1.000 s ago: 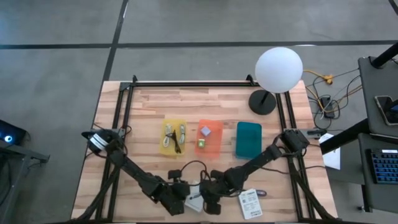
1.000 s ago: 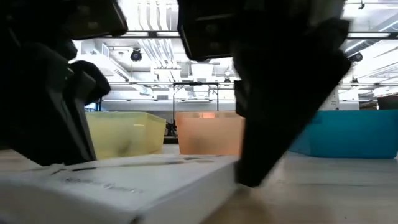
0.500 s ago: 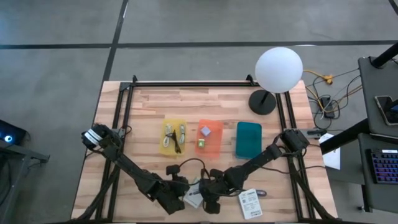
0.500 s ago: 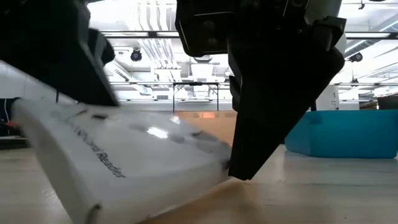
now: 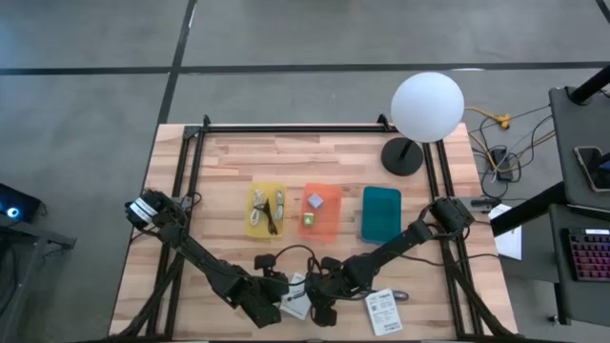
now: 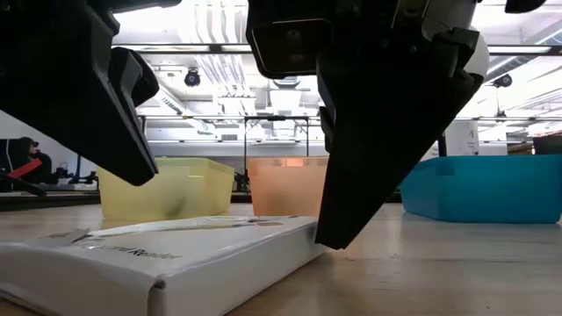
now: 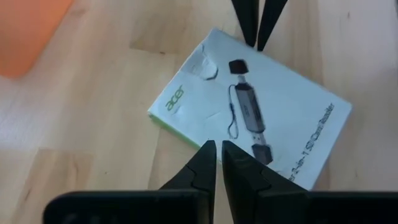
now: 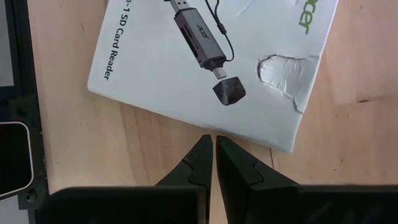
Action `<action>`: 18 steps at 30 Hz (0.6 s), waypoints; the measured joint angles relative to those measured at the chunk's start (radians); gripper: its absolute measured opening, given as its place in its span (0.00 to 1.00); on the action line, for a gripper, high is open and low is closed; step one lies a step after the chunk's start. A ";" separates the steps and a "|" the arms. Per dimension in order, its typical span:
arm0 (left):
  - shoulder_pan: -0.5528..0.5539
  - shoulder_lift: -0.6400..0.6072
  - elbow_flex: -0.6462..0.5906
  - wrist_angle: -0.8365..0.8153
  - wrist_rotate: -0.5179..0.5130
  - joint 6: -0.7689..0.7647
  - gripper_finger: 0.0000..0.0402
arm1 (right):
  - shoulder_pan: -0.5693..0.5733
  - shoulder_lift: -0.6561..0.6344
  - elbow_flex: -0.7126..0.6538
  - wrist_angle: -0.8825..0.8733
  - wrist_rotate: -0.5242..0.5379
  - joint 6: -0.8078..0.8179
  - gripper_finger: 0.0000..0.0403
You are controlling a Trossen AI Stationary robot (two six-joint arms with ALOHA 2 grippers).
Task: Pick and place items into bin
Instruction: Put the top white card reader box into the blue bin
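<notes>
Your left claw (image 7: 216, 151) sits low at the near edge of the worktop (image 5: 229, 162), its fingers pressed together with nothing between them, tips poised over one long edge of the white card-reader box (image 7: 252, 118). Your right claw (image 8: 210, 148) faces it from the opposite side of the same box (image 8: 205, 68), fingers likewise drawn together and holding nothing, tips just off the box's edge above bare wood. In the high view the two claws meet near the front centre, the left claw (image 5: 270, 303) on one side of the box (image 5: 295, 306) and the right claw (image 5: 322, 303) on the other.

The box (image 6: 158, 263) lies flat on the worktop in the low view, printed face up, with a torn patch in its cover near the green logo. It is outside every bin.

Just to the right of the right claw lies a second white printed packet (image 5: 383, 310), also flat on the worktop.

Further back, three bins stand in a row across the middle of the worktop: a yellow bin (image 5: 266, 209) holding thin cables, an orange bin (image 5: 321, 211) holding small cubes, and a teal bin (image 5: 381, 212). Beyond them, at the far right corner, stands the white globe lamp (image 5: 427, 107) on its dark base.
</notes>
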 joint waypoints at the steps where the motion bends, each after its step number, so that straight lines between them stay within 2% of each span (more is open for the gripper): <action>1: 0.000 0.003 0.000 0.013 0.000 0.000 0.03 | 0.000 0.000 0.000 0.000 0.000 0.000 0.03; 18: -0.001 0.062 -0.026 0.051 0.036 -0.026 0.03 | 0.002 0.000 0.000 -0.001 -0.003 0.000 0.03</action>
